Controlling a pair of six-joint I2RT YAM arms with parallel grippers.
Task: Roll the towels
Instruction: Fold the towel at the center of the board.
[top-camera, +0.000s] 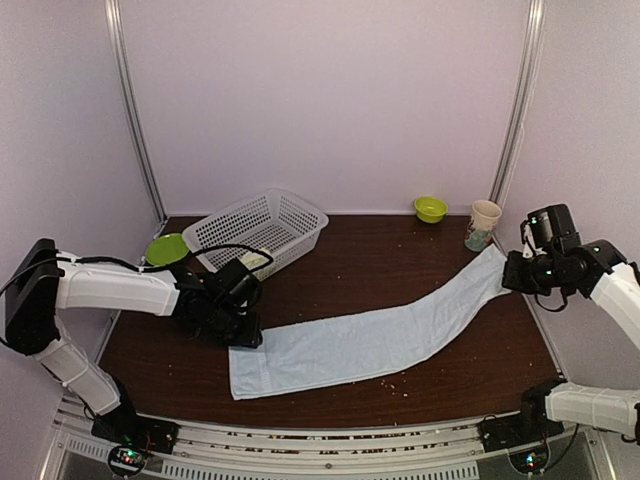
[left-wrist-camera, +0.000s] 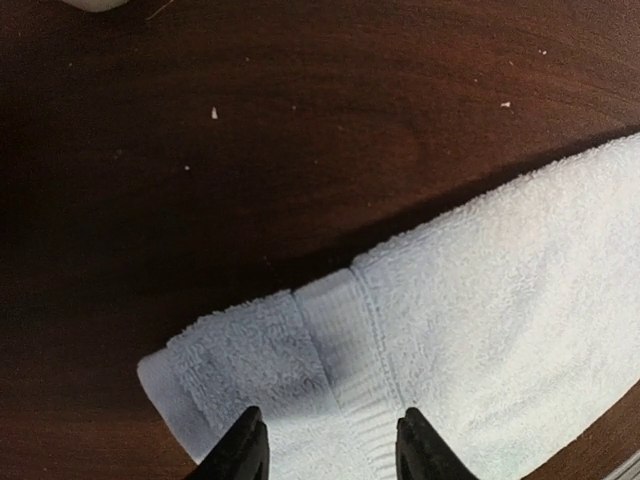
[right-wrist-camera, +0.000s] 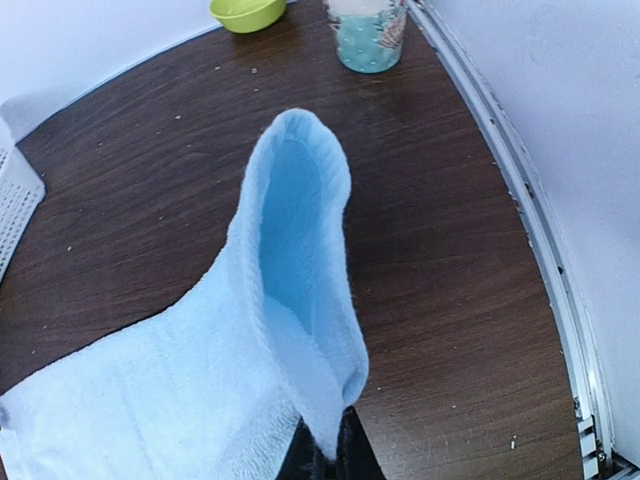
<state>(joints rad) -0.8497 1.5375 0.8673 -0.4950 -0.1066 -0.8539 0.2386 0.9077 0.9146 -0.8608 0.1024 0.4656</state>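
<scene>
Two arms work over one dark wooden counter, which carries one plate, one basket, one bowl, one cup and a scatter of pale crumbs. At far left one green plate lies flat, touching the corner of the one white mesh basket. In that basket's near corner a small patch of a lime-yellow towel shows through the mesh, too little to tell how it lies. Just in front of the basket the left hand is low over the left end of the one pale blue towel. In the left wrist view its two fingers stand partly apart above the hemmed band and nothing is pinched between them. The towel lies flat in one long strip, running right and away across the counter. Toward the back right sits one green bowl, and one paper cup stands upright beside it. At far right the right hand is clamped tight on the towel's other end, which it holds raised off the counter and folded into a narrow trough.
</scene>
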